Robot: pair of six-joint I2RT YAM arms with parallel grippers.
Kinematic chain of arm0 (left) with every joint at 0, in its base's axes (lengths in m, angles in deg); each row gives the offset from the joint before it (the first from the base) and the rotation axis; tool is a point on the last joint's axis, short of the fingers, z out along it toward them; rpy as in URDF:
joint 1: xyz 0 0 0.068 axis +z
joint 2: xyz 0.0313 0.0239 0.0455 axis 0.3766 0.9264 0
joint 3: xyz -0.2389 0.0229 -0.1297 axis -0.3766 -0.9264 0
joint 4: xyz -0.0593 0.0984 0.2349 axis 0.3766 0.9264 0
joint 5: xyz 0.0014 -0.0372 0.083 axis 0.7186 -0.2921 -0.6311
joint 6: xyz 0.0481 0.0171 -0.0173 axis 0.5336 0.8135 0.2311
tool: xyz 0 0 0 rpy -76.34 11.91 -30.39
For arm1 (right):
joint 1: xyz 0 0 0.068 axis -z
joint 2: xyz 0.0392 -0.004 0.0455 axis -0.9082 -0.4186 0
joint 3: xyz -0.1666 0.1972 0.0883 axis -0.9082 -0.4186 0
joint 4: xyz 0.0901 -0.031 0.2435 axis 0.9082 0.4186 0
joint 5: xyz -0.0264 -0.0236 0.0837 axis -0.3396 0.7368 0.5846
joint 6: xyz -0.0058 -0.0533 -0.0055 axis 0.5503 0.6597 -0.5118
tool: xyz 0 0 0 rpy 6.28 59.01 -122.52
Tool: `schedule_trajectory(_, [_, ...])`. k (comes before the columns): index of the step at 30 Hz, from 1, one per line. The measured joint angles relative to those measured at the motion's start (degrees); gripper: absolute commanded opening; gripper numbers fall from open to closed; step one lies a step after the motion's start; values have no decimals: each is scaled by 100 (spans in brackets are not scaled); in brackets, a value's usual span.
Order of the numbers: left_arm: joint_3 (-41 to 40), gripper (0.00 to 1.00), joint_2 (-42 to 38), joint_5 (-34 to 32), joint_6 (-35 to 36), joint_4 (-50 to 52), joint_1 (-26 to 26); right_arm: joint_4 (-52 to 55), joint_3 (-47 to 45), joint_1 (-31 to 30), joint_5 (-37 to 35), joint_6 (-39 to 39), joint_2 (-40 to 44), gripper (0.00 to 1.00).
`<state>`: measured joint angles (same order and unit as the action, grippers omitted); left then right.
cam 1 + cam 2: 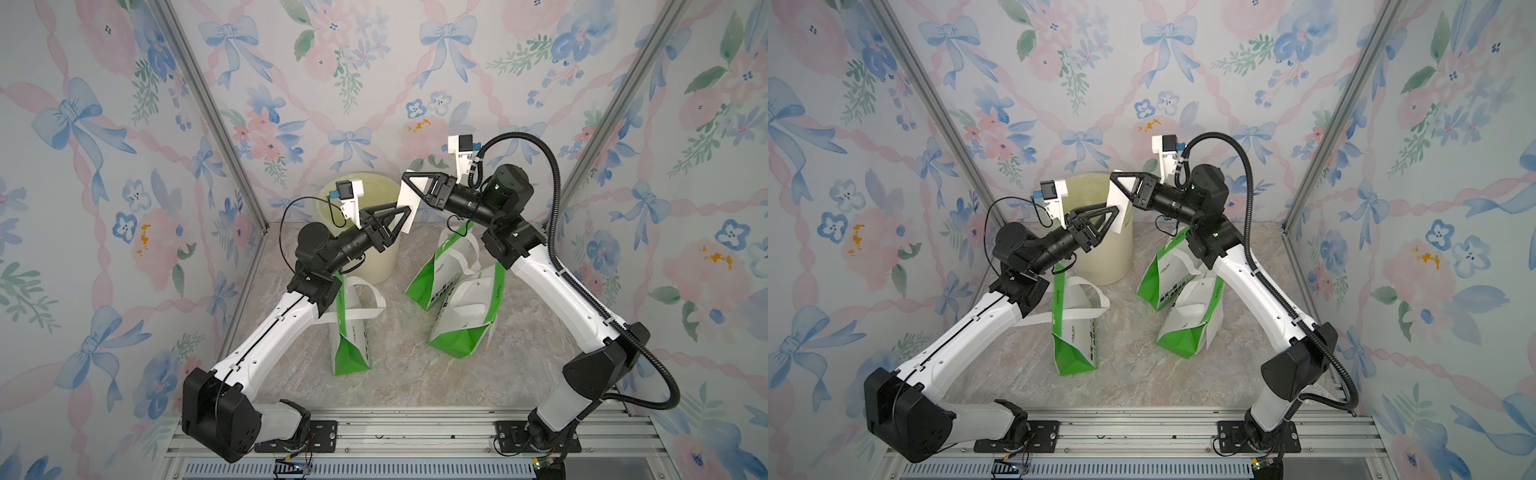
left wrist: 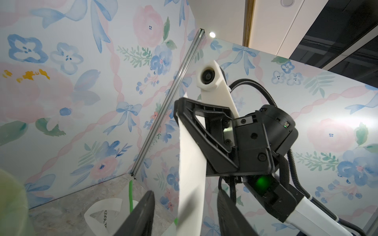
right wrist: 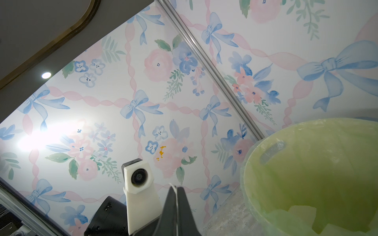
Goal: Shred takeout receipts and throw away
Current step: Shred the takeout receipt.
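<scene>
Left arm (image 1: 266,332) and right arm (image 1: 557,291) have white links and black joints; the right carries a ribbed black cable (image 1: 554,187).

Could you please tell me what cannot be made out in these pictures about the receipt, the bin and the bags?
- Receipt: lower end cut off by the left wrist view's edge; any print is too small everywhere.
- Bin contents: pale blurred shapes, cut off by the right wrist view's edge; the left gripper partly covers its mouth in both top views.
- Bags: insides hidden by their own walls in both top views.
</scene>
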<state>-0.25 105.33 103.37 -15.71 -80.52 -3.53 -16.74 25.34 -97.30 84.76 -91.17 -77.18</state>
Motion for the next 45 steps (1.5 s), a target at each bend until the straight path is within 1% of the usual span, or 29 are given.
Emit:
schedule_trajectory(4, [9,31,11,28,-17,-13,-11,-26,-81,0,0,-17,0,0])
schedule_trajectory(7, [11,16,11,20,-68,-7,-11,-31,-105,0,0,-20,0,0])
schedule_trajectory(9, [13,3,11,9,-109,-37,-11,-31,-116,0,0,-17,0,0])
schedule_trajectory(10, [20,0,13,2,-122,-57,-11,-31,-114,-2,-2,-17,0,0])
schedule_trajectory(13, [55,0,17,2,-131,-92,-11,-31,-114,-4,-4,-2,0,0])
schedule_trajectory(14, [63,0,17,0,-136,-92,-11,-26,-114,-4,-4,22,2,2])
schedule_trajectory(15, [70,0,17,0,-133,-92,-11,-13,-114,-4,-4,52,2,16])
schedule_trajectory(16, [72,0,17,-4,-129,-92,-11,22,-114,-4,-7,90,11,35])
schedule_trajectory(17, [72,0,17,-28,-109,-94,-9,136,-120,-2,-15,195,37,50])
schedule_trajectory(18, [72,0,15,-52,-52,-94,-2,282,-129,9,-35,323,79,57])
schedule_trajectory(20, [50,0,4,-111,164,-85,11,647,-142,83,-85,643,197,64])
schedule_trajectory(21, [15,0,-15,-136,289,-74,13,868,-146,125,-111,835,282,66])
schedule_trajectory(25, [-79,0,-164,-275,1314,529,4,2020,-146,481,-188,1845,730,74])
schedule_trajectory(27, [-76,0,-232,-391,2052,1036,-72,2752,-101,592,-282,2531,931,77])
schedule_trajectory(30, [-76,0,-304,-483,3104,1729,-219,3838,116,446,-398,3611,1051,81])
schedule_trajectory(33, [-76,0,-352,-490,4089,2249,-306,4649,179,269,-457,4448,1110,85])
schedule_trajectory(36, [-76,0,-387,-426,4903,2618,-343,5248,186,221,-586,5128,1154,90])
schedule_trajectory(39, [-76,0,-389,-243,5556,2896,-365,5694,210,188,-706,5705,1187,92])
schedule_trajectory(45, [-76,0,-389,181,6339,3195,-435,6483,728,-44,-951,6555,1051,94])
